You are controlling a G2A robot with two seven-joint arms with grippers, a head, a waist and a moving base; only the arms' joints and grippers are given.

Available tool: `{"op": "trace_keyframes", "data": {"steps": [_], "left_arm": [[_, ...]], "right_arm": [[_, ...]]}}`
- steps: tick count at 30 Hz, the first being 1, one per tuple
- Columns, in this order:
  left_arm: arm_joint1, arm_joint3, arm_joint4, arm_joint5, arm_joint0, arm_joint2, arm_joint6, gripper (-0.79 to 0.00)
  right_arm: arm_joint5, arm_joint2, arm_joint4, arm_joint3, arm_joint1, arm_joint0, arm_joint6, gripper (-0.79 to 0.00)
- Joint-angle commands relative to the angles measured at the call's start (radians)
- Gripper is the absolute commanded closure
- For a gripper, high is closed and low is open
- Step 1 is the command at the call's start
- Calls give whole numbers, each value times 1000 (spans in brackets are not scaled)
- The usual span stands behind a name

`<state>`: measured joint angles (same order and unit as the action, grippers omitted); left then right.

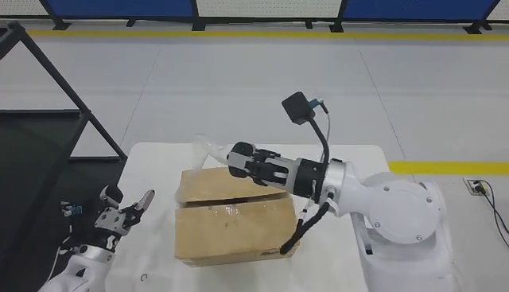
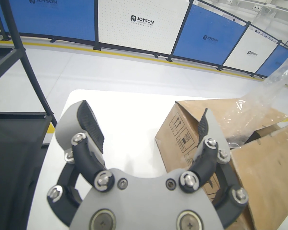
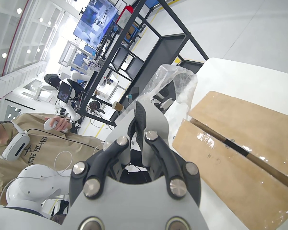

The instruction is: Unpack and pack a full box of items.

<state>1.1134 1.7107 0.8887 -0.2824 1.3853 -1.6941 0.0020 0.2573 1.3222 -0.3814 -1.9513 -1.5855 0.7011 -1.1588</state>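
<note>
While pinching a clear plastic bag (image 1: 205, 149) in right gripper (image 1: 232, 158), poised over far side of cardboard box (image 1: 235, 232).
Clamped tight on the crumpled bag just above far flap (image 1: 219, 184), toward its left end, with bag sticking up past box's far left corner. Resting mid-bench (image 1: 342, 157) with both top flaps folded down and a narrow dark gap between them. Over at near left edge of bench, holding left gripper (image 1: 127, 204) spread wide, just left of box and apart from it, facing box's printed left end.
</note>
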Motion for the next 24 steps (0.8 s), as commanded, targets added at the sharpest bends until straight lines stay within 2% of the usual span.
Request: {"op": "trace_keyframes", "data": {"steps": [1,9,18,24], "left_arm": [[1,11,3,-1,-2,8,2,-785],[4,30,30,-16,-16,49,-15,-785],[9,39,54,-25,-26,99,-25,-785],[12,24,142,14,-53,139,-34,-785]], "right_arm": [[13,5,-5,-26,5,29,15,0],[45,23,75,-84,16,107,95,0],[98,24,68,-130,34,149,106,0],[128,34,59,-163,49,195,109,0]]}}
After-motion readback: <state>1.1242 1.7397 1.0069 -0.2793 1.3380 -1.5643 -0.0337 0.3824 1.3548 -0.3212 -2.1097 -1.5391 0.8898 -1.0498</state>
